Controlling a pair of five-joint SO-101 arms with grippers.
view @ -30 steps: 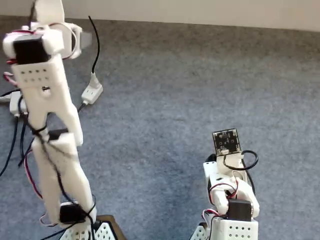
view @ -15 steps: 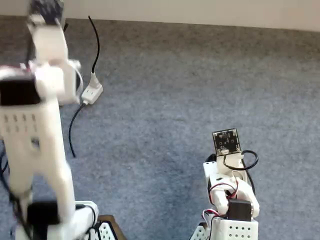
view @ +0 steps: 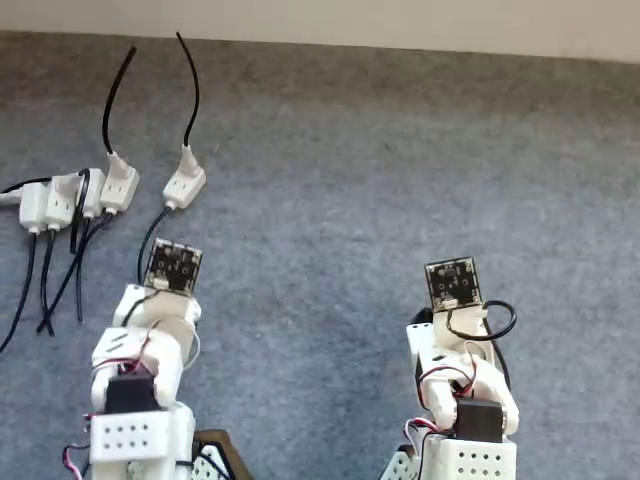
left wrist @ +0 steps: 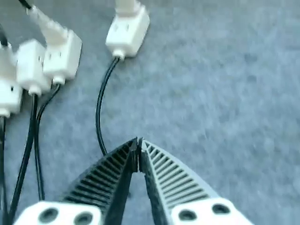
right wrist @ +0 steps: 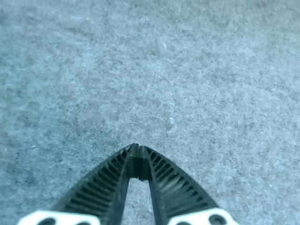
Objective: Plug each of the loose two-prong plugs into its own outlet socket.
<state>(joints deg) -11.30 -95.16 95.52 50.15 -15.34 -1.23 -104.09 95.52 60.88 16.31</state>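
White outlet sockets (view: 118, 188) and plugs (view: 184, 157) cluster at ten o'clock on the bench (view: 400, 150). Both the left gripper (left wrist: 138, 143) and right gripper (right wrist: 139, 151) are pressed together, empty. I'd judge the trailing black cords (left wrist: 99, 112) could snag a reaching arm, dragging sockets askew.

Two white arms side by side, both folded low at near edge. Left arm (view: 140, 370) lower left, right arm (view: 462, 390) lower right, wrists angled forward and down. Left gripper (left wrist: 138, 150) closed, tips touching. Right gripper (right wrist: 139, 157) closed, tips touching.
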